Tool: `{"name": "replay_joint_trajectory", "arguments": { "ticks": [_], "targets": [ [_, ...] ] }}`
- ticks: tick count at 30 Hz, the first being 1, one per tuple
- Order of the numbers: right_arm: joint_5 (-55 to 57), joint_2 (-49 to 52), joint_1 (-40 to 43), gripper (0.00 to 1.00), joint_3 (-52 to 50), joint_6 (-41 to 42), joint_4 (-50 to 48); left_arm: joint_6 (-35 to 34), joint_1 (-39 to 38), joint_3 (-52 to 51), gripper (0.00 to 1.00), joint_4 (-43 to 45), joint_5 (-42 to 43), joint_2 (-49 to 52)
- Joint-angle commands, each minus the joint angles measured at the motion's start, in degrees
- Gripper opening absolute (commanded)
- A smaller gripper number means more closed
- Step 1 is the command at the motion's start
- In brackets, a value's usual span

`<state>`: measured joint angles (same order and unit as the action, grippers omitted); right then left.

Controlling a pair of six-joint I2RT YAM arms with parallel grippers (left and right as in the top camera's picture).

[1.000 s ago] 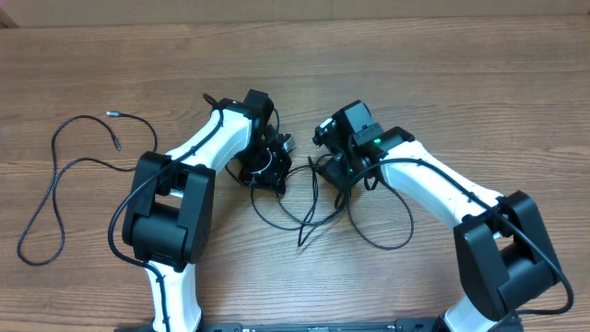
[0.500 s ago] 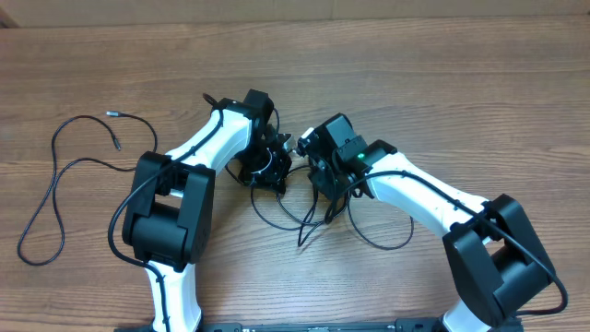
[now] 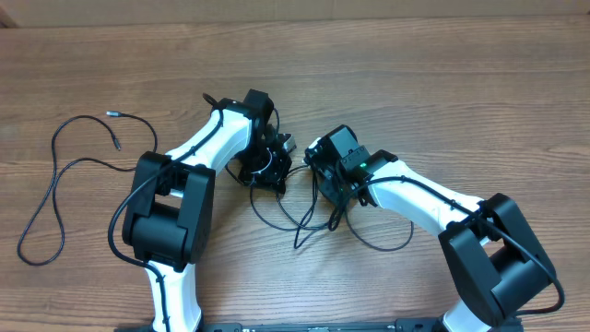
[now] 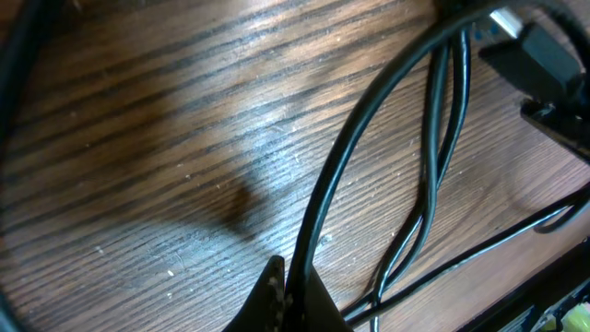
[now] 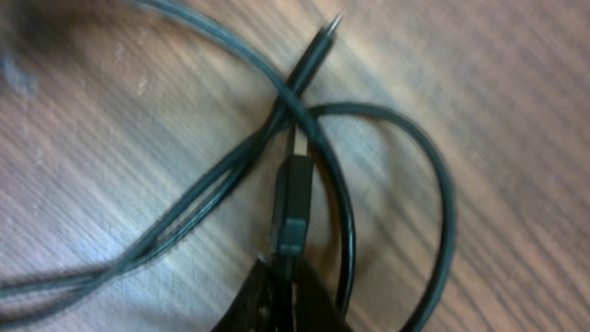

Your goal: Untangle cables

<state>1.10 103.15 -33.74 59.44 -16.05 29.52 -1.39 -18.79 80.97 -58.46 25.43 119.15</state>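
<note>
Left gripper (image 4: 293,295): jaws closed tight on one strand of the tangled cables (image 4: 334,166). The strand rises from the fingertips and curves toward the upper right.

Right gripper (image 5: 281,293): jaws pinched together on the rear end of a dark plug (image 5: 293,207), which lies across crossed loops.

Overhead, both grippers sit close together at mid-table. The tangle spreads over the wooden table (image 3: 442,83) between them and toward the arm bases. A separate cable (image 3: 55,175) lies looped well to the left, touched by neither arm.

tangled cables (image 3: 314,215) | black, looped, centre | separate cable (image 3: 57,168) | far left, untangled
</note>
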Motion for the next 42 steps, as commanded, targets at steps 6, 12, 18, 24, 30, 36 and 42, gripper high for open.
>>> {"name": "replay_joint_trajectory", "arguments": {
  "ticks": [6, 12, 18, 24, 30, 36, 42],
  "targets": [
    [0.3, 0.2, 2.3, 0.04, 2.4, 7.7, -2.7, -0.5, -0.5, -0.2, 0.04, 0.0, -0.2, -0.4],
    [-2.4, 0.2, 8.4, 0.04, 2.5, 15.5, -3.6, -0.6, -0.5, -0.2, 0.04, 0.0, -0.3, -0.4],
    [-19.6, 0.2, 15.4, 0.04, 2.5, 10.9, -1.6, -0.5, -0.5, -0.2, 0.04, 0.0, -0.4, -0.4],
    [-45.4, 0.2, 22.0, 0.04, 2.5, -2.4, 4.7, -0.6, -0.5, -0.2, 0.04, 0.3, -0.3, -0.4],
    [-49.0, 0.2, 25.5, 0.04, 2.5, -1.4, 3.7, -0.6, -0.5, -0.2, 0.04, 0.3, -0.3, -0.4],
    [-23.8, 0.2, 26.1, 0.04, 2.4, 13.9, 4.1, -0.5, -0.5, -0.2, 0.04, 0.3, -0.4, -0.4],
    [-13.7, 0.2, 26.1, 0.04, 2.4, 24.5, 7.0, -0.5, -0.5, -0.2, 0.04, 0.4, -0.4, -0.4]
  ]
}}
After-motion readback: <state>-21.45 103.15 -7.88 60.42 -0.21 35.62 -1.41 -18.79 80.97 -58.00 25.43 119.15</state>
